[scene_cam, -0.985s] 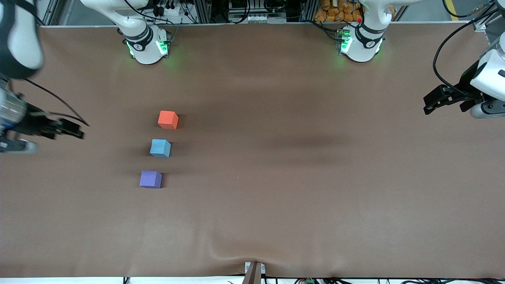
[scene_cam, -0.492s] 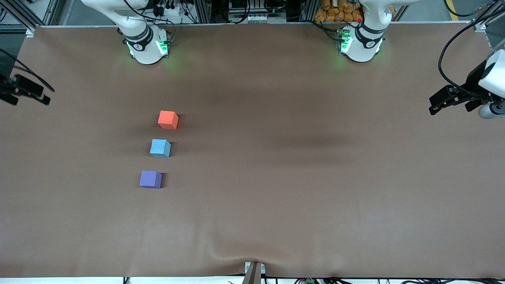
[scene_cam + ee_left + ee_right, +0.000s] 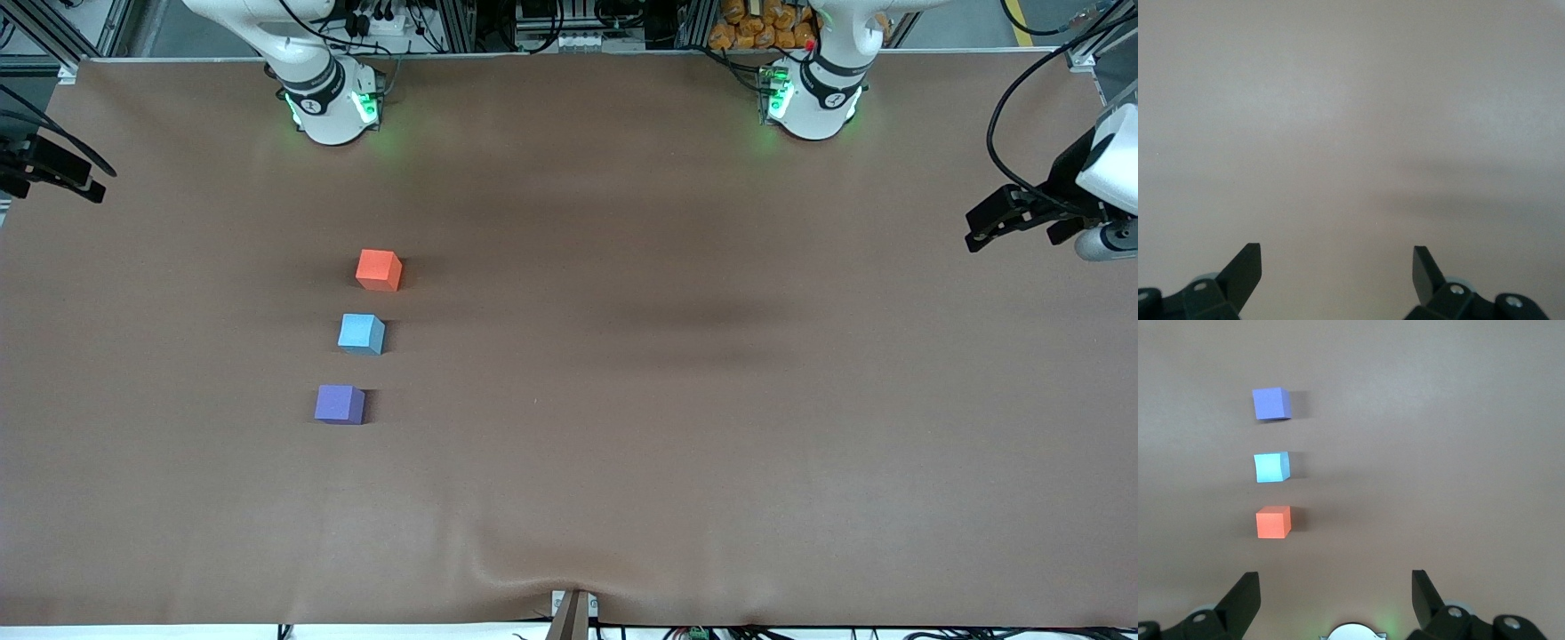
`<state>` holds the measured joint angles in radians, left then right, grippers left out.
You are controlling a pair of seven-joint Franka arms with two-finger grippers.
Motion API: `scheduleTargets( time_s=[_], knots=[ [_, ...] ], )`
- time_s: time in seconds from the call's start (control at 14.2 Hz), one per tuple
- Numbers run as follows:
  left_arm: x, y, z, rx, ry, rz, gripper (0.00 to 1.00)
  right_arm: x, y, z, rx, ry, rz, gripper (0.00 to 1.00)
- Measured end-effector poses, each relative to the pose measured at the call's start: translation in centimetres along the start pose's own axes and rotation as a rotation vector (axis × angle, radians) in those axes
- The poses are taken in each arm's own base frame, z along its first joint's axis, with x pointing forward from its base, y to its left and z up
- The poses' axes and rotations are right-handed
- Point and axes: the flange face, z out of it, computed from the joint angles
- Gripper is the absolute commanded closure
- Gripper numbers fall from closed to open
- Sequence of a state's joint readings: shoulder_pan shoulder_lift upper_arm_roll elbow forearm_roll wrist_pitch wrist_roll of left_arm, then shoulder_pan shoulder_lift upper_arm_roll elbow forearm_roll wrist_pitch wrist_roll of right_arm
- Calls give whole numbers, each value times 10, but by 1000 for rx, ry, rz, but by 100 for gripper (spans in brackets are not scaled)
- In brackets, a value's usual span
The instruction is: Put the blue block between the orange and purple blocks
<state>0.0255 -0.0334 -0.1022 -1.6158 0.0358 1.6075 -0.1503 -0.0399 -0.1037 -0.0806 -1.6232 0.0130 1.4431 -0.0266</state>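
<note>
Three small cubes stand in a line toward the right arm's end of the table. The orange block [image 3: 379, 269] is farthest from the front camera. The blue block [image 3: 361, 333] sits between it and the purple block [image 3: 339, 404], apart from both. The right wrist view shows the purple block [image 3: 1271, 404], the blue block [image 3: 1271, 467] and the orange block [image 3: 1273, 522]. My right gripper [image 3: 89, 188] is open and empty over the table's edge at its own end, and shows in its wrist view [image 3: 1336, 590]. My left gripper [image 3: 975, 238] is open and empty over its end of the table; its wrist view [image 3: 1337, 267] shows only bare table.
The brown table cover [image 3: 622, 400] has a wrinkle at the edge nearest the front camera [image 3: 533, 569]. The right arm's base [image 3: 327, 102] and the left arm's base [image 3: 811, 98] stand along the edge farthest from that camera. The right arm's base also shows in the right wrist view [image 3: 1353, 633].
My right gripper has drawn away from the blocks, out to the table's edge at its own end. My left gripper has shifted slightly. The three blocks have not moved.
</note>
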Motion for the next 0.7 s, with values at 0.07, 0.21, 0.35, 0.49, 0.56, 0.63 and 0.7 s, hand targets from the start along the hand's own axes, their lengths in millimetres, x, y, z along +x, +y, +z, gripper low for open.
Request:
scheduleTargets(
  time_s=[0.07,0.21,0.35,0.49,0.56,0.63,0.7],
  knots=[
    [-2,3,-1,-1,-7,4,0,0,-1,0,-2,0,-2,0],
    [-7,8,-3,-18,-24,12,0,0,-3,-2,-5,5,-5,0],
    [-13,11,-6,-22,-39,16,0,0,-4,-8,-6,18,-8,0],
    [-16,11,-11,-23,-33,17,0,-1,-6,-12,-7,28,-12,0],
    [-16,11,-14,-23,-27,16,0,0,-8,-12,-7,28,-14,0],
    [-16,10,-16,-24,-23,15,0,1,-8,-10,-8,23,-15,0],
    [-17,10,-17,-23,-26,16,0,4,-9,-7,-8,16,-16,0]
  ],
)
